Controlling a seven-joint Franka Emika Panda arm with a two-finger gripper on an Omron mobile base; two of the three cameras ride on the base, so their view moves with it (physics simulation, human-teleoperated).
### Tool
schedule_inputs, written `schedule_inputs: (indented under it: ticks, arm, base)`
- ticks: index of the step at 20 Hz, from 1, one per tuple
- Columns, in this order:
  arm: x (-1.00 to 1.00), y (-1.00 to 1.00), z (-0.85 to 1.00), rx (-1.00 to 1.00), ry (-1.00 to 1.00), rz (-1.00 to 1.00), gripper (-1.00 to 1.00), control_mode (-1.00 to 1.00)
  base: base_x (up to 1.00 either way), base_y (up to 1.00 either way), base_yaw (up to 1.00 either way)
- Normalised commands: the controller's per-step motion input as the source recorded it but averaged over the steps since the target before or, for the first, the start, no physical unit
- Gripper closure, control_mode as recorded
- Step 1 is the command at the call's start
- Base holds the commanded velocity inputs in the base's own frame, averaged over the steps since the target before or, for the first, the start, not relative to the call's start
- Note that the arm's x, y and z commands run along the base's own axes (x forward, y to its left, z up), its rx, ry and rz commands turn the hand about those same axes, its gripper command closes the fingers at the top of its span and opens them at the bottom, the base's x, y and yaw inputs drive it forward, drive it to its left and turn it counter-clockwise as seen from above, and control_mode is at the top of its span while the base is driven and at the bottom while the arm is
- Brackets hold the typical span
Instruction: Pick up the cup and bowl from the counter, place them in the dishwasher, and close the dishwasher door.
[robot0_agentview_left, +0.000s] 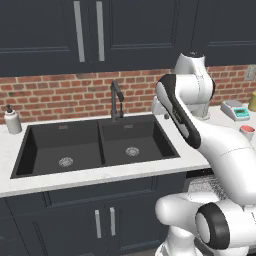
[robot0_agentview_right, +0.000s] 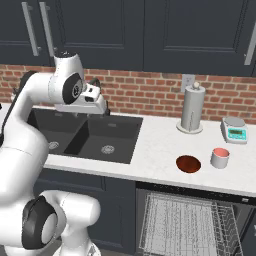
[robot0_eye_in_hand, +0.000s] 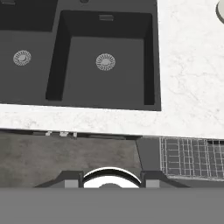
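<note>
The cup (robot0_agentview_right: 220, 158), short and pale with a salmon-red inside, stands on the white counter (robot0_agentview_right: 157, 142) right of the sink; it also shows at the right edge (robot0_agentview_left: 247, 132). The reddish-brown bowl (robot0_agentview_right: 188, 163) sits just left of the cup. Below them the dishwasher stands open with its wire rack (robot0_agentview_right: 187, 225) pulled out (robot0_eye_in_hand: 192, 157). The dishwasher door is out of view. My gripper (robot0_agentview_right: 101, 106) hangs high over the right sink basin, well left of both dishes. Its fingertips (robot0_eye_in_hand: 72, 179) stand apart with nothing between them, so it is open.
A black double sink (robot0_agentview_left: 95, 145) with a faucet (robot0_agentview_left: 116, 100) fills the counter's middle. A soap bottle (robot0_agentview_left: 12, 121) stands at far left. A tall grey cylinder on a round base (robot0_agentview_right: 192, 115) and a small scale (robot0_agentview_right: 234, 131) stand behind the dishes by the brick wall.
</note>
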Motion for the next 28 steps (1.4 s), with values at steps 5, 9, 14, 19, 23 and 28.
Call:
schedule_inputs:
  ticks: [5,9,14,19,23,28]
  arm:
    - [-0.41,-0.08,-0.03,0.00,0.00,-0.03,-1.00,-1.00]
    - [-0.65,-0.20,-0.15,0.00,0.00,-0.06,-1.00,-1.00]
    - [-0.48,-0.17,-0.16,0.00,0.00,-0.05,-1.00,-1.00]
    - [-0.31,-0.03,-0.13,0.00,0.00,-0.01,-1.00,-1.00]
    - [-0.14,0.00,-0.11,0.00,0.00,-0.01,-1.00,-1.00]
    - [0.00,0.00,0.00,0.00,0.00,-0.02,-1.00,1.00]
  base:
    - [0.00,0.00,0.00]
    - [0.00,0.00,0.00]
    - [0.00,0.00,0.00]
    - [0.00,0.00,0.00]
    - [0.00,0.00,0.00]
    - [0.00,0.00,0.00]
